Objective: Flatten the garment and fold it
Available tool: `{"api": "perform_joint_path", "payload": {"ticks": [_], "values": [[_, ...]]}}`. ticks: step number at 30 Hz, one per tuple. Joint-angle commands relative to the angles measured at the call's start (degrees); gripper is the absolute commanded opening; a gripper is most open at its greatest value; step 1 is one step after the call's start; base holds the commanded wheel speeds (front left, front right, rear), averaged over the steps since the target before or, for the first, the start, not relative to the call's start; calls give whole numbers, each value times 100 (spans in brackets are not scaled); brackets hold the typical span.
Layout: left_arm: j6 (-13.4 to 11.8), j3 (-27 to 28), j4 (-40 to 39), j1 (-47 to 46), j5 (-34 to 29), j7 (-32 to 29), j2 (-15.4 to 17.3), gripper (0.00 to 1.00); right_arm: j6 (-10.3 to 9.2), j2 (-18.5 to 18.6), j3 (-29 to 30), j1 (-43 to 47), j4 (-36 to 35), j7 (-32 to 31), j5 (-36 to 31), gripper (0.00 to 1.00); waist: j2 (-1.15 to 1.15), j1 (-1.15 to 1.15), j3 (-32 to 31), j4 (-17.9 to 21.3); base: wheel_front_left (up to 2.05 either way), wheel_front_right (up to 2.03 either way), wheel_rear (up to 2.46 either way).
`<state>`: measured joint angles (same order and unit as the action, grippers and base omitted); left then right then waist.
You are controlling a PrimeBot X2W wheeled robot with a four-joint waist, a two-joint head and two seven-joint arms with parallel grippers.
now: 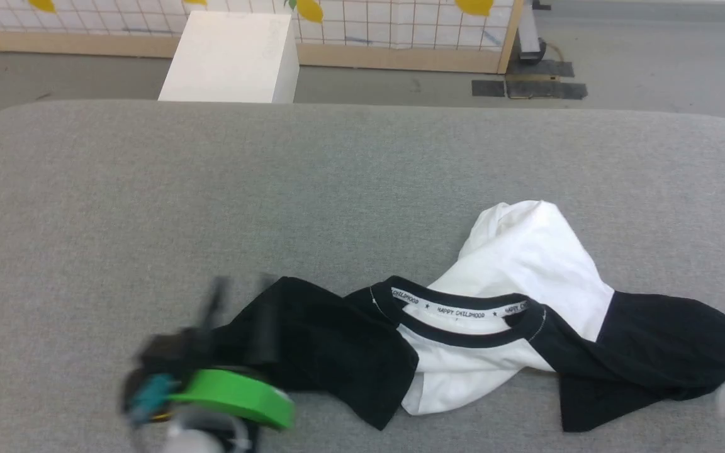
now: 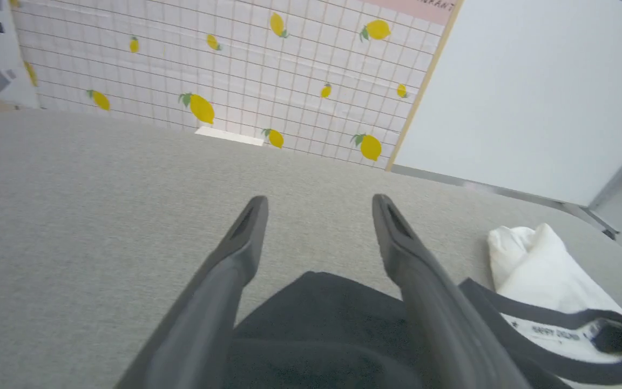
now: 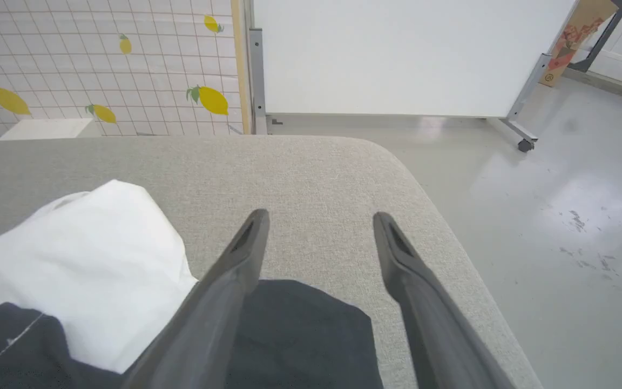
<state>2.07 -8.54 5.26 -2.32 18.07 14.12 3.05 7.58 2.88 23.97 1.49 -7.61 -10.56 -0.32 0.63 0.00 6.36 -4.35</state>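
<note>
The garment (image 1: pixel 513 264) has a white body, black sleeves and a black collar band; inside the neck runs a white strip with small dark lettering. Under the garment, the surface (image 1: pixel 337 189) is plain mid-grey. Beyond the garment stand a white box (image 1: pixel 230 56) and a white panel (image 2: pixel 235 70) with a thin grid, yellow lemons with green leaves and a pale wood frame. Beside the garment, the left gripper (image 2: pixel 319 201) has dark grey jaws and a bright green ring (image 1: pixel 236 393).
</note>
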Motion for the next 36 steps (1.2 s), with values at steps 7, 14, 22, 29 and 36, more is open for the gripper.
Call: {"api": "perform_joint_path", "payload": {"ticks": [7, 14, 22, 29, 36], "values": [[490, -1571, 222, -339, -280, -1199, 110, 100, -9, -1, -669, 226, 121, 445, 309, 100, -63, 0, -65, 110, 0, 0, 0], [521, -2099, 388, -509, -11, -2458, 142, 100, -9, -1, -1156, 181, 141, 518, 365, 100, -63, 0, 2, 208, 0, 0, 0], [276, -2095, 527, -688, -23, -2788, 118, 0, -9, -1, -1443, 128, 234, 571, 389, 100, -63, 0, 39, 297, 0, 0, 0], [-112, -1354, 328, -511, 311, -2401, 321, 0, -9, -1, -1486, 145, 262, 573, 432, 100, -63, 0, -38, 216, 0, 0, 0], [-1102, 363, -370, 417, 692, -1993, 1062, 0, -9, -1, -1401, 200, 260, 596, 427, 100, -63, 0, -122, 32, 0, 0, 0]]}}
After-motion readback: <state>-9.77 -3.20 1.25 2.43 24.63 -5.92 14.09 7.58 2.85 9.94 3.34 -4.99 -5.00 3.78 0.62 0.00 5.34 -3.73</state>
